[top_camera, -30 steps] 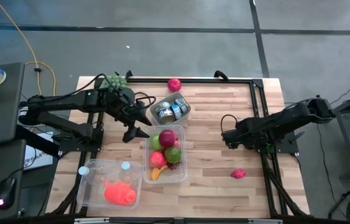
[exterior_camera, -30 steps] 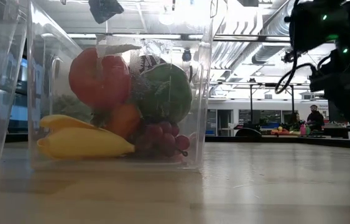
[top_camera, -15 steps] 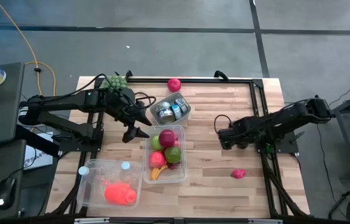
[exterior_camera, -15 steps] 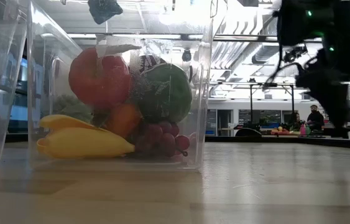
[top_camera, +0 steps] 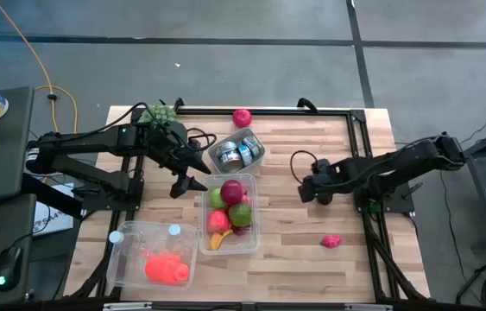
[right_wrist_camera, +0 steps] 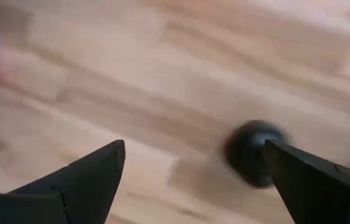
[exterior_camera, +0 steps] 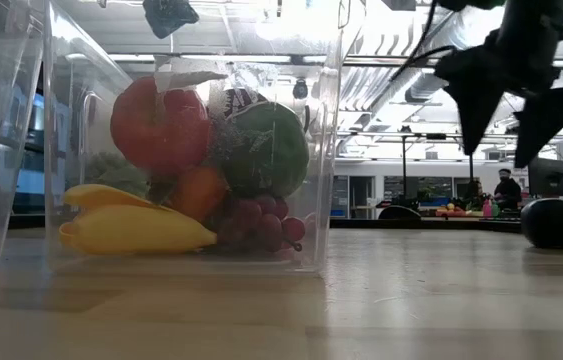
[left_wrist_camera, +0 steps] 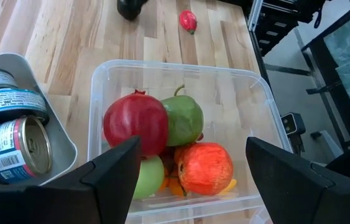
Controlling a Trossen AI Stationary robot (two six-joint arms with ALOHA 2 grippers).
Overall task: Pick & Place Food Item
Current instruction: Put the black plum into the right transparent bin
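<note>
On my far left I see a clear tub (top_camera: 152, 257) at about seven o'clock on the table (top_camera: 294, 250), with an orange-red toy (top_camera: 167, 269) lying inside it. Up at eleven o'clock a bunch of green grapes (top_camera: 160, 112) rests by the table's back edge. My left gripper (top_camera: 189, 175) hangs just beside the fruit bin's (top_camera: 229, 213) upper left corner, fingers (left_wrist_camera: 109, 180) spread apart and holding nothing. In its wrist view I look down into that bin at a red pomegranate (left_wrist_camera: 135, 122), a green apple (left_wrist_camera: 183, 121) and a red-orange fruit (left_wrist_camera: 205, 168), all packed touching. The low view adds a banana (exterior_camera: 131, 226) and dark grapes (exterior_camera: 261, 220) on the bin's floor.

Just at twelve o'clock of the bin sits a grey tray (top_camera: 255, 147) holding tin cans (top_camera: 236, 155). A pink fruit (top_camera: 242, 117) lies at twelve o'clock near the back rail.

Right of centre, my right gripper (top_camera: 305, 190) is over bare wood with its fingers (exterior_camera: 476, 95) wide apart and empty. A dark round item (exterior_camera: 553, 222), which I take for an avocado, rests on the table close to those fingers; I cannot tell whether they touch it. At five o'clock a small pink food item (top_camera: 331, 241) lies alone, well apart from everything.
</note>
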